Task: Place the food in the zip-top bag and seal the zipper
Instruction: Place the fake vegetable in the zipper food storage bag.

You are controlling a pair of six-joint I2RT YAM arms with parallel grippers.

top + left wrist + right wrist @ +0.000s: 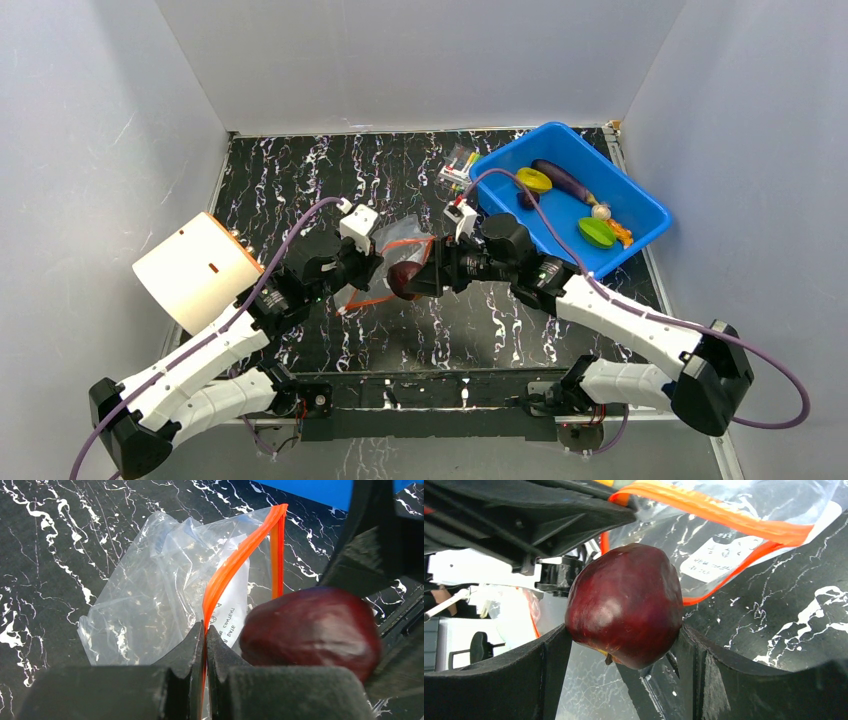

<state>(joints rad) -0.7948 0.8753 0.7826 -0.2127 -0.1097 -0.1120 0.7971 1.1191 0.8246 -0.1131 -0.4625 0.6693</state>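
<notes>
The clear zip-top bag (393, 240) (150, 595) hangs over mid-table, its mouth held apart. My left gripper (362, 262) (205, 630) is shut on one lip of the red-orange zipper (235, 565) (724, 522). My right gripper (418, 278) (624, 632) is shut on a dark red toy apple (404, 279) (312, 630) (626, 605), held just at the bag's mouth. More food lies in the blue bin (645, 205): a yellow piece (534, 180), a purple eggplant (565, 180), a green piece (596, 232) and an orange piece (621, 233).
A small clear packet of colourful sticks (459, 166) lies beside the bin's left corner. A cream box-like thing with an orange edge (195, 268) rests at the table's left edge. Grey walls close in the left, back and right sides.
</notes>
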